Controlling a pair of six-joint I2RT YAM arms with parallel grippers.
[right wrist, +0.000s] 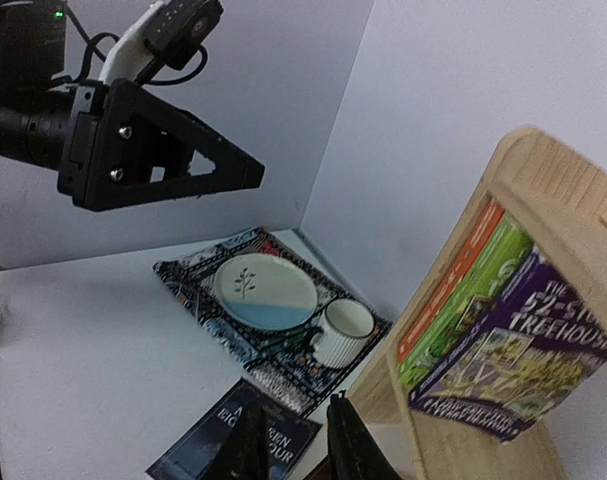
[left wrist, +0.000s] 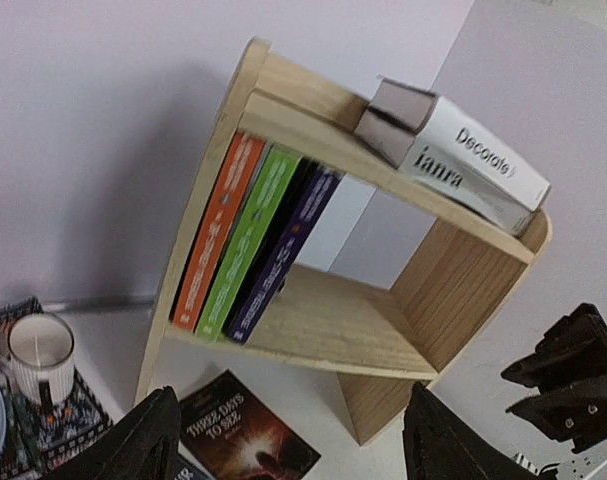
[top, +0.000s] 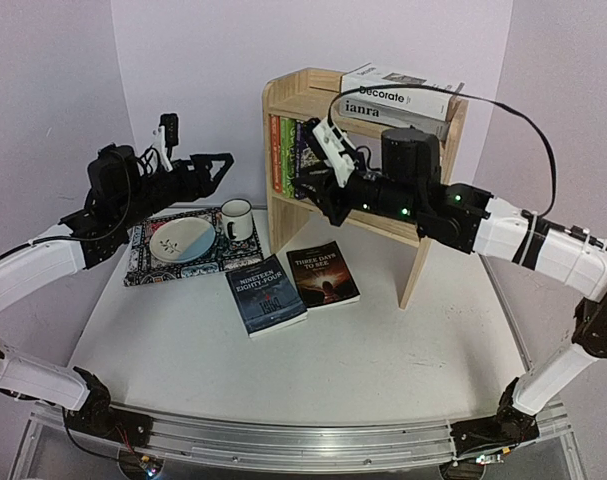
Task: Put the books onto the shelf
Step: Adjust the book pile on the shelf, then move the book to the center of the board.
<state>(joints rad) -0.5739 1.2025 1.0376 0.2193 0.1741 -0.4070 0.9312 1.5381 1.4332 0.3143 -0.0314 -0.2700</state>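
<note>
Two books lie flat on the table (top: 283, 370) from above, Nineteen Eighty-Four (top: 266, 293) beside Three Days to See (top: 323, 275), in front of the shelf (top: 420, 262). Decorate (top: 403, 85) and ianra (top: 393, 110) sit stacked on its top, with the Treehouse paperbacks (top: 286, 155) on the tier below.

Left wrist now: the left gripper (left wrist: 291, 392) gapes wide, nothing between its jaws.

Right wrist: the right gripper (right wrist: 293, 410) is parted just a crack and empty, near the leaning purple Treehouse paperback (right wrist: 513, 350).
</note>
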